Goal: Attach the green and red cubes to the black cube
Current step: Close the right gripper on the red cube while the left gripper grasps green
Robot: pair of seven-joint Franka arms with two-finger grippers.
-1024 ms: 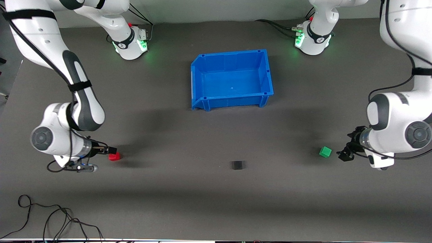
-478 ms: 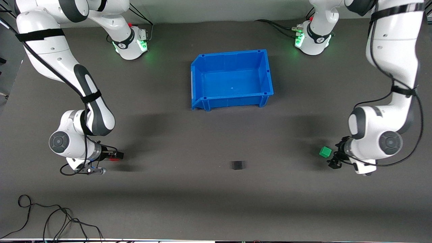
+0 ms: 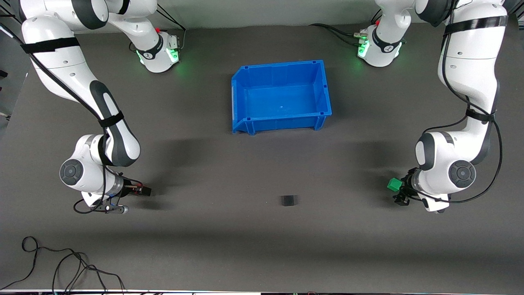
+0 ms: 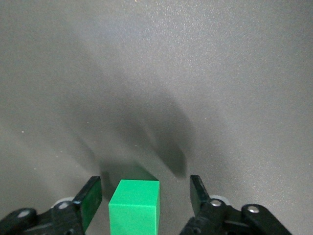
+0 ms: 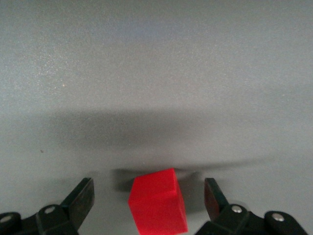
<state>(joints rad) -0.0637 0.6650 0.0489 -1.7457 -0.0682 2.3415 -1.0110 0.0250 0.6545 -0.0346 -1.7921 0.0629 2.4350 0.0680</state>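
The black cube sits alone on the grey mat, midway between the two grippers. The green cube lies toward the left arm's end of the table. My left gripper is low at it and open. In the left wrist view the green cube stands between the left gripper's spread fingers, untouched. My right gripper is low at the right arm's end and hides the red cube in the front view. In the right wrist view the red cube lies between the right gripper's open fingers, with gaps on both sides.
An empty blue bin stands at mid-table, farther from the front camera than the cubes. Loose black cables lie near the table's front edge at the right arm's end. Both arm bases stand along the back edge.
Both arms swung inward. The right gripper slid over the red cube, hiding it in the front view. The left gripper closed the gap to the green cube. The cubes have not moved.
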